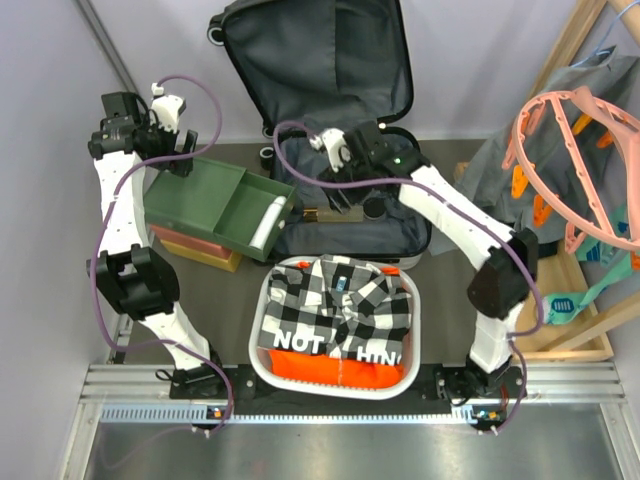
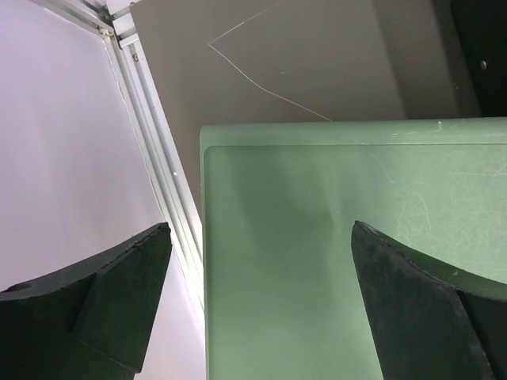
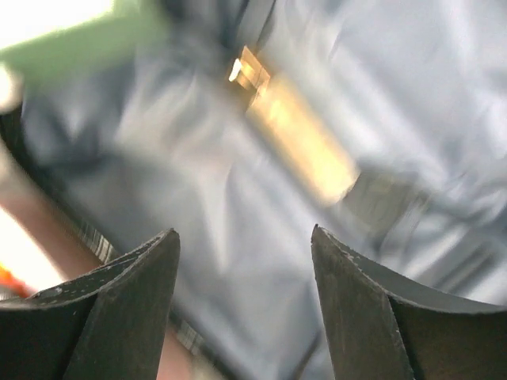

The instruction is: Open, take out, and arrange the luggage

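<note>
The luggage (image 1: pixel 350 225) lies open at the back of the table, its lid (image 1: pixel 320 60) leaning on the wall and showing dark grey lining. My right gripper (image 1: pixel 340 185) hangs open over the lower half. In the blurred right wrist view the open right gripper (image 3: pixel 245 229) has grey lining (image 3: pixel 238 158) and a tan strap piece (image 3: pixel 301 142) beyond its fingers. My left gripper (image 1: pixel 172 158) stands open and empty above the green box top (image 2: pixel 333 237), its own view showing the left gripper (image 2: pixel 261 227) wide over the box's left edge.
The green box (image 1: pixel 195 195) sits on stacked orange boxes (image 1: pixel 200 248), its drawer (image 1: pixel 245 210) pulled out toward the suitcase with a white roll (image 1: pixel 268 225) inside. A white basket (image 1: pixel 262 330) at the front holds a checked shirt (image 1: pixel 340 295). Pink hangers (image 1: pixel 580 150) and a wooden rack (image 1: pixel 570 340) stand right.
</note>
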Robot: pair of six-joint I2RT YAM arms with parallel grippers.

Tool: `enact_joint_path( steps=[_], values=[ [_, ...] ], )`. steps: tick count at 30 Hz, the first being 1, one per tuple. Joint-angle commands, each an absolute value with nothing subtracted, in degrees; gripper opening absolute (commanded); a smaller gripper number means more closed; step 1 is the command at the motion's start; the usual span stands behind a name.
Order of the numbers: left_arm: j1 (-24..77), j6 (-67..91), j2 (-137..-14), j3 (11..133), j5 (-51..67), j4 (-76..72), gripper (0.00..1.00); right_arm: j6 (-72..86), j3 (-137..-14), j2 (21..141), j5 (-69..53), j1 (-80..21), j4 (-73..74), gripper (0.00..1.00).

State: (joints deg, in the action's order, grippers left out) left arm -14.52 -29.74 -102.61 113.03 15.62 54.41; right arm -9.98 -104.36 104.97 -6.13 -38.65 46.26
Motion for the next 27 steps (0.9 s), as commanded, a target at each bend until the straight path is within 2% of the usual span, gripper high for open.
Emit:
enact_joint_path(
  steps=[1,5,9,16,21,27],
  values=[
    [-14.68,-29.88,-102.13,114.43,15.91,52.82,0.99,-13.44,-113.89,116.61,-3.96,-36.13,45.88,0.67],
    [-14.68,-29.88,-102.04,114.35,15.64,52.91,0.99,-14.59,-120.30,123.21,-0.18,-33.76,44.30,0.68],
    [-14.76,-29.88,-101.95,114.43,15.29,52.91,0.99,-5.12,-128.93,129.63,4.22,-29.63,51.75,0.73],
    [-14.77,-29.36,-102.22,114.17,15.29,52.82,0.99,-0.44,-113.75,123.84,0.88,-27.42,48.69,0.78],
    [-14.77,-29.18,-102.57,114.43,15.38,52.74,0.99,2.01,-110.83,125.15,-2.54,-27.33,50.45,0.74],
    [-14.68,-29.09,-102.57,114.35,15.29,52.73,0.99,2.82,-112.41,127.52,-0.18,-27.33,48.43,0.72]
  ],
)
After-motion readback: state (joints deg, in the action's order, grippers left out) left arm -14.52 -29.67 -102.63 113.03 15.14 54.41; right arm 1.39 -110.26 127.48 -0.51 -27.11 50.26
